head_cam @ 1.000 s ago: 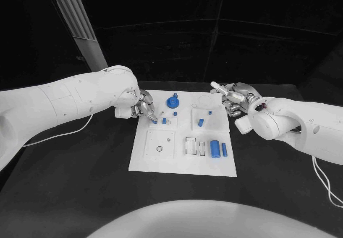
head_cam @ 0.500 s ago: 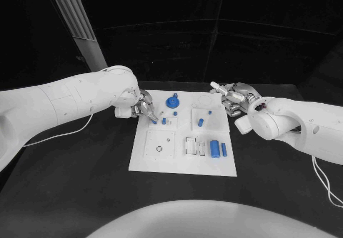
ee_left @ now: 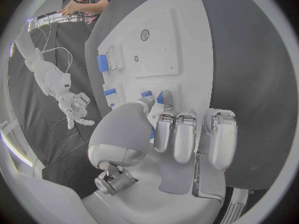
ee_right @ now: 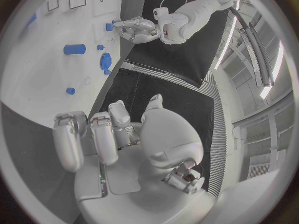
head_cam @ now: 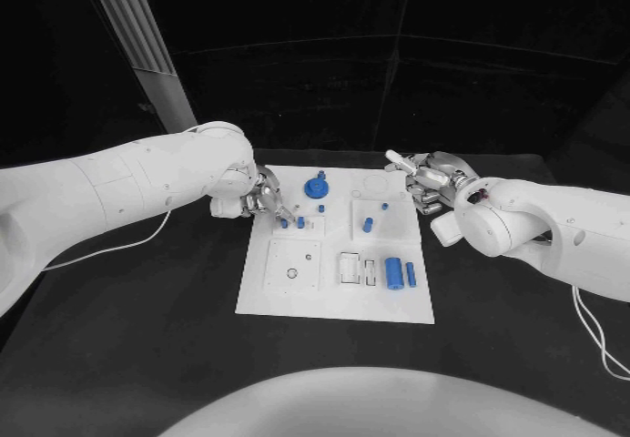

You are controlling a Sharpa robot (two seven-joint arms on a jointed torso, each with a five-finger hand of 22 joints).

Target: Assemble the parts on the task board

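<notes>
Lifting slightly off the task board (head_cam: 335, 300), the left hand (head_cam: 263, 202) has now let go of a small blue part (head_cam: 282, 221); the right hand (head_cam: 427, 185) hovers open, holding nothing.

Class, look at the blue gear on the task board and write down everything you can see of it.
The blue gear is a round, toothed wheel that looks like plastic, with a small raised hub or knob on top. It sits flat near the far edge of the white task board, left of the board's middle. In the right wrist view its toothed rim shows plainly. Neither hand touches it: the left hand is at the board's left edge beside it, the right hand at the far right corner.
</notes>
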